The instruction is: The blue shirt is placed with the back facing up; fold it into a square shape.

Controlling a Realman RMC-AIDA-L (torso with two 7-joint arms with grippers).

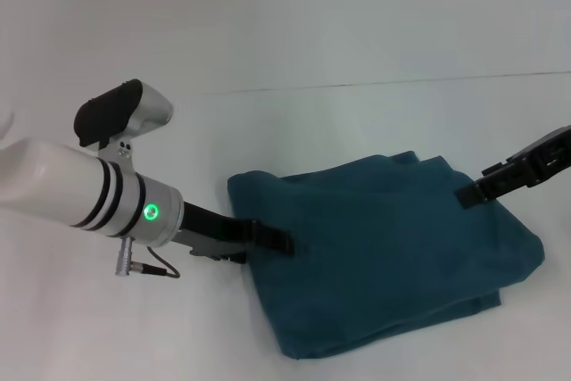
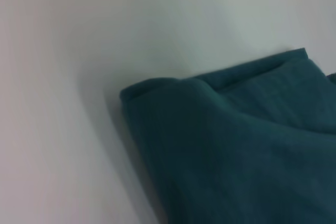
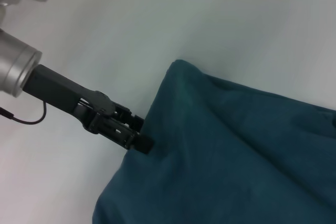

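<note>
The left end effector (image 1: pixel 278 240) is seen at the left side of the head view, carried on a white arm with black bands and a lit green ring. Its black fingers reach onto the left edge of the blue shirt (image 1: pixel 384 247), where the tip rests against the cloth. From the right wrist view the same left end effector (image 3: pixel 137 139) is shown touching the shirt's edge, its fingers at the fabric; whether cloth is actually pinched between them cannot be told. A thin dark cable is seen hanging below the left wrist.

The blue shirt is found in the middle and right of the white surface (image 1: pixel 294 33), already gathered into a thick, roughly four-sided bundle of several layers. Its far edge shows a rolled fold, and a lower layer is seen jutting out along the near edge. In the left wrist view the blue shirt (image 2: pixel 236 145) fills the lower right part of the picture, with a rounded folded corner and a raised ridge of cloth along one edge; none of that arm's own fingers are shown there. In the right wrist view the blue shirt (image 3: pixel 236 156) is seen lying gathered on the pale surface (image 3: pixel 157 19) with soft creases.

The right end effector (image 1: pixel 470 194) is seen at the right side of the head view, its black tip set at the upper right part of the shirt. Whether its fingers are spread or pressed together cannot be told.
</note>
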